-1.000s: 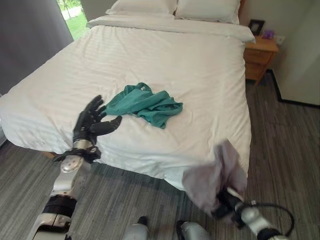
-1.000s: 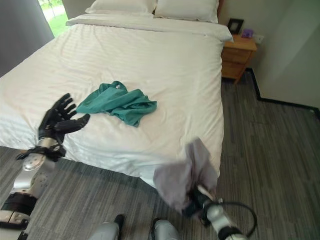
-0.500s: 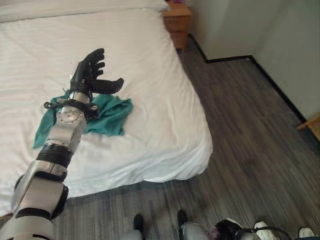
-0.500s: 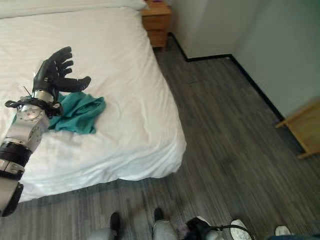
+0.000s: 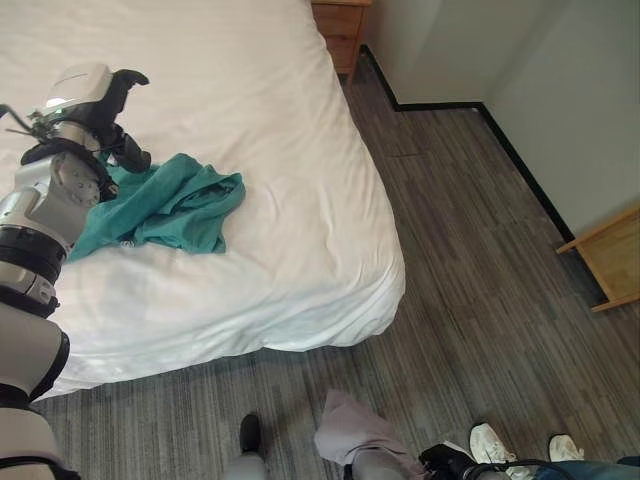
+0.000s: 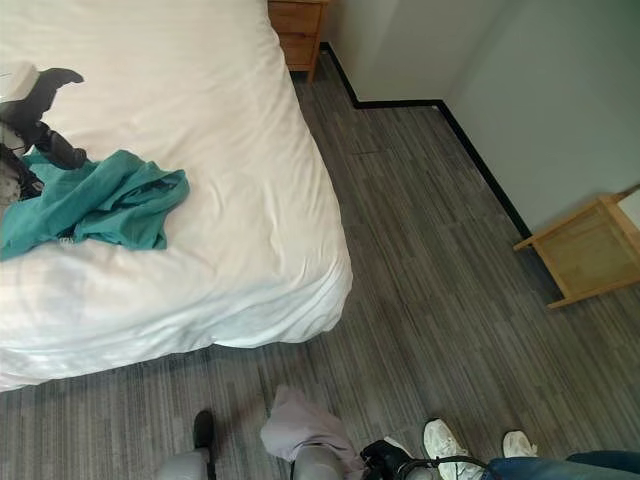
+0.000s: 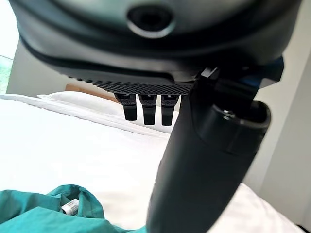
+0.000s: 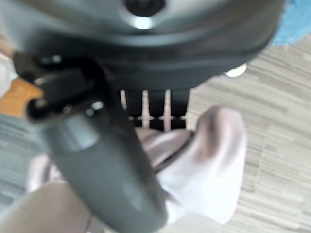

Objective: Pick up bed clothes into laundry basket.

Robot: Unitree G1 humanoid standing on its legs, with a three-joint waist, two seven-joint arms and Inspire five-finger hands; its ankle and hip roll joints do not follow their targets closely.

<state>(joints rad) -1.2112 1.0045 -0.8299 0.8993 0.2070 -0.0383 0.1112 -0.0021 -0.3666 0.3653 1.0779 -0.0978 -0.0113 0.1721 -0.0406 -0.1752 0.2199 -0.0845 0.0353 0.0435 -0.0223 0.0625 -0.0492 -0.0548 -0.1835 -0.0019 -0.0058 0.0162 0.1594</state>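
Lying crumpled on the white bed (image 5: 250, 120) near its foot-side edge is a teal garment (image 5: 160, 205), soft folded fabric with a small white tag (image 7: 70, 207) carrying dark print too small to read. The left hand (image 5: 95, 105) hangs over the garment's far end, thumb standing out and fingers straight in its wrist view, holding nothing. The right hand (image 8: 97, 160) is held beside the robot's leg, well above the floor, fingers and thumb curled around a pale lilac-grey cloth (image 5: 350, 430), a limp bunched piece with smooth rounded folds. Bed sheet shows faint woven stripes. Floor (image 5: 470, 250) is grey wood-grain planking with black skirting. A wooden nightstand (image 5: 340, 25) stands at the bed's far corner; a light wooden frame (image 6: 585, 250) stands by the wall. A person's white shoes (image 5: 505, 445) are near the right hand.
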